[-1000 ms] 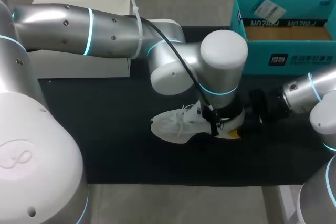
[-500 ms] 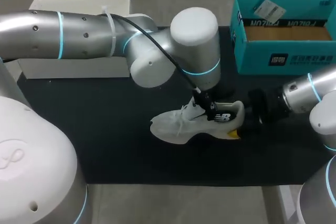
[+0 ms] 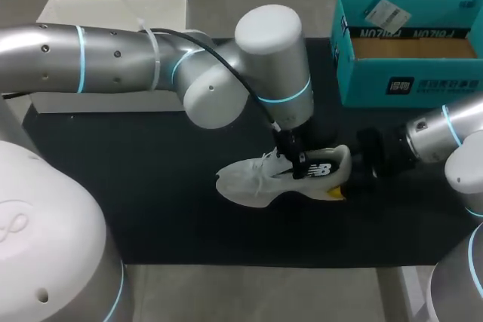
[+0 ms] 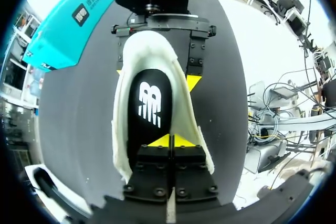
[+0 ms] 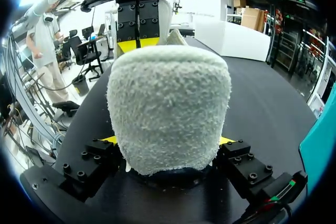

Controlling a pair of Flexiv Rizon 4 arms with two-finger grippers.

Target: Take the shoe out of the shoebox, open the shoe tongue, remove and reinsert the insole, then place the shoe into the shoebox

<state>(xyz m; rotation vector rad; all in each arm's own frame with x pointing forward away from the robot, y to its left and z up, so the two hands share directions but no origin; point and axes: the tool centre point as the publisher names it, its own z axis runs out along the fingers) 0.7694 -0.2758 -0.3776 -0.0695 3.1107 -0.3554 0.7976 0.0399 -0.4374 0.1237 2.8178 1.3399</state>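
Note:
A white shoe (image 3: 260,179) lies on its sole mid-table, toe toward my left. My left gripper (image 3: 296,165) comes down into its opening. In the left wrist view this gripper (image 4: 170,141) is shut, yellow tips together and resting on the black insole (image 4: 149,103); whether it pinches anything I cannot tell. My right gripper (image 3: 349,175) stands wide around the heel. Seen from the right wrist, the fuzzy heel (image 5: 168,98) fills the gap of that gripper (image 5: 168,142), with a finger against each side. The teal shoebox (image 3: 411,84) stands open at the far right.
A black mat (image 3: 151,186) covers the table under the shoe. A white box (image 3: 113,13) sits at the far left, behind my left arm. A tag (image 3: 386,13) lies on the shoebox's rear edge.
My left arm's wrist has swung up and to the left, uncovering the shoe's heel and insole. Its gripper stays at the shoe's opening. Shoe and right arm have not moved.

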